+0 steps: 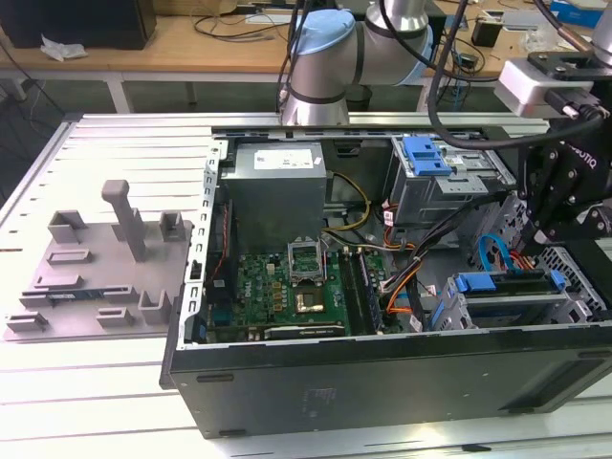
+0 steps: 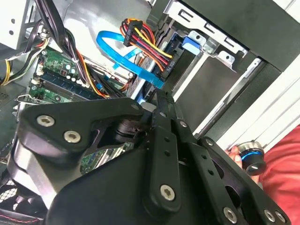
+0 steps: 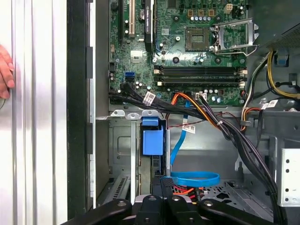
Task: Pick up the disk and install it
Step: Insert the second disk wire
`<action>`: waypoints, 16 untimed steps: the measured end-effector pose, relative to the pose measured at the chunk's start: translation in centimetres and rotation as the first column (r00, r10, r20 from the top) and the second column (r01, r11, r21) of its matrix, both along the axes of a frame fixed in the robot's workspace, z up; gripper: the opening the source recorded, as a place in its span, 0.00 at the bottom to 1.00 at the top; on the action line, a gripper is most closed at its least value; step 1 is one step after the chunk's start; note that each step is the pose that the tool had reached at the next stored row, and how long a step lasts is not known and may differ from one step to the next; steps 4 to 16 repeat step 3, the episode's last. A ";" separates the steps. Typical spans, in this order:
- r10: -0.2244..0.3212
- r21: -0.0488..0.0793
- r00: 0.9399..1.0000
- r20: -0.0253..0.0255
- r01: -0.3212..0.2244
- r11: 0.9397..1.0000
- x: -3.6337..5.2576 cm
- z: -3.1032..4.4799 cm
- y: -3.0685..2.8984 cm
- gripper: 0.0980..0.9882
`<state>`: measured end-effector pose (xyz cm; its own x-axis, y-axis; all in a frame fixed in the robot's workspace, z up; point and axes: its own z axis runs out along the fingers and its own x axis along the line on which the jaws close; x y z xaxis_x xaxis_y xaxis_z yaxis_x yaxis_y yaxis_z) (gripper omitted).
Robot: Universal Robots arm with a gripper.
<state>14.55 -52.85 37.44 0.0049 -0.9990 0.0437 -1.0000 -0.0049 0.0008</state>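
- The disk (image 1: 502,296) is seated in the drive cage (image 1: 457,320) at the exterior view's right, its blue bracket (image 3: 152,138) showing.
- The gripper (image 3: 161,180) is pressed together just above it, holding nothing.

One computer case (image 1: 382,402) lying open – one motherboard (image 1: 287,292) showing inside, two blue drive brackets (image 1: 426,155) sitting in bays, one grey fixture (image 1: 96,268) resting beside it.

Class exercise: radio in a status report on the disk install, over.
Gripper over drive cage. Disk standing in cage slot beneath it, blue bracket visible. Blue data cable looped right beside gripper; person's hand at table edge.
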 end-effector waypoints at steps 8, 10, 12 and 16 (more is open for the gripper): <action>0.000 0.000 1.000 0.000 0.000 1.000 -0.02 0.00 0.00 0.01; 0.000 0.000 1.000 0.000 0.000 1.000 -0.02 0.00 0.00 0.01; 0.000 0.000 1.000 0.000 0.000 1.000 -0.02 0.00 0.00 0.01; 0.000 0.000 1.000 0.000 0.000 1.000 -0.02 0.00 0.00 0.01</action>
